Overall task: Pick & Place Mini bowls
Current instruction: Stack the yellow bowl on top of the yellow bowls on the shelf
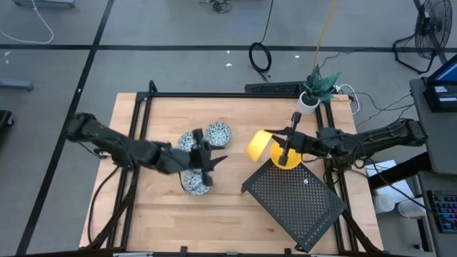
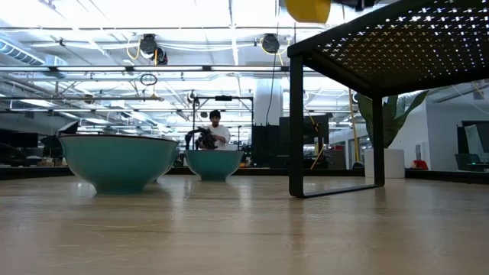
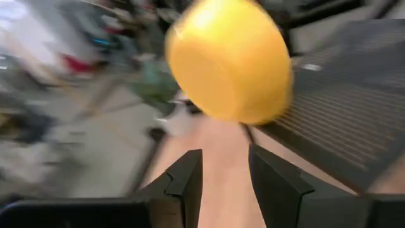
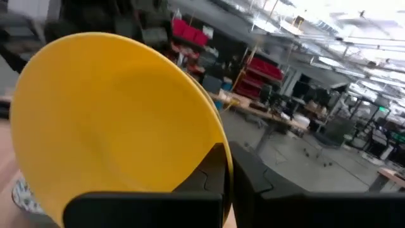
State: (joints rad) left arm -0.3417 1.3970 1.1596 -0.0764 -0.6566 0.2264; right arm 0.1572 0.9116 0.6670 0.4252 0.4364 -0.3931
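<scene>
The right gripper (image 1: 273, 138) holds 1 yellow bowl (image 1: 258, 145) by its rim, fingers closed, above the surface (image 1: 153, 214) beside a black perforated rack (image 1: 296, 203). The left gripper (image 1: 218, 160), fingers parted and empty, hovers among 3 patterned bowls (image 1: 218, 133). A potted plant (image 1: 316, 88) stands behind.

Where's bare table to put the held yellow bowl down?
Free: the near-left wood in front of the patterned bowls, and the far strip between those bowls and the plant pot. Crowded: the middle, where the left tool sits over the patterned bowls, and the right side, taken by the black mesh rack, the yellow bowls and the right tool clamping the yellow bowl.
</scene>
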